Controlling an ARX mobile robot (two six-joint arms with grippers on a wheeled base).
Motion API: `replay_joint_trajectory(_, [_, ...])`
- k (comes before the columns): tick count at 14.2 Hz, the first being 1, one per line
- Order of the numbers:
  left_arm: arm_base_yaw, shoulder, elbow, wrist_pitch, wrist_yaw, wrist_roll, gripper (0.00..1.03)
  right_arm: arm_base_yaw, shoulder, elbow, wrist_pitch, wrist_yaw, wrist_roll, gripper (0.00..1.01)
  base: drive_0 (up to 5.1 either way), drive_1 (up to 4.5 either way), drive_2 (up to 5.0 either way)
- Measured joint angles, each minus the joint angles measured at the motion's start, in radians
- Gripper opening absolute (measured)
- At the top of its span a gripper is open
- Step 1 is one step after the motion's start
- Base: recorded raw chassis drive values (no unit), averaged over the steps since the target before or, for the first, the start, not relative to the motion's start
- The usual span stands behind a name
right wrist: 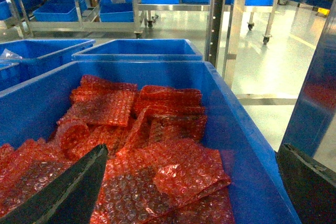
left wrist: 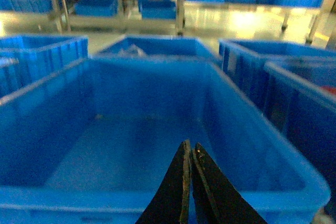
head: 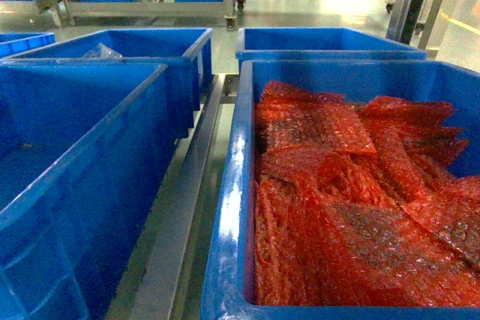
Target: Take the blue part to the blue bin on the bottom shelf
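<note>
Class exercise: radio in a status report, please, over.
Left gripper shut, empty, over empty blue bin. Right gripper open above red bubble-wrap bags. No blue part visible.

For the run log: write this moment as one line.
left pincer shut, over empty bin | right pincer open, over red bubble-wrap bags | nothing held

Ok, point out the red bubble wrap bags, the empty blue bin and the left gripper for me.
red bubble wrap bags (head: pixel 360 207), head view, middle of the pile.
empty blue bin (left wrist: pixel 131 150), left wrist view, bare floor of the bin.
left gripper (left wrist: pixel 190 150), left wrist view, between the closed fingertips.
</note>
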Motion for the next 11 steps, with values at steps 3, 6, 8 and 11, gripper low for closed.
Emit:
replay_joint_trajectory(3, [0.0,0.0,0.0,-0.004,0.0,0.003,0.02,0.0,0.0,0.0,0.002,0.0,0.0,0.98,0.0,0.0,0.0])
replay_joint_trajectory(6, [0.0,0.0,0.0,0.002,0.001,0.003,0.21,0.0,0.0,0.0,0.0,0.0,0.0,0.98,0.0,0.0,0.0])
replay_joint_trajectory(8, [0.0,0.0,0.0,0.002,0.001,0.003,0.39,0.0,0.0,0.0,0.0,0.0,0.0,0.98,0.0,0.0,0.0])
replay_joint_trajectory(11, [0.0,0.0,0.0,0.002,0.001,0.003,0.75,0.0,0.0,0.0,0.0,0.0,0.0,0.98,0.0,0.0,0.0])
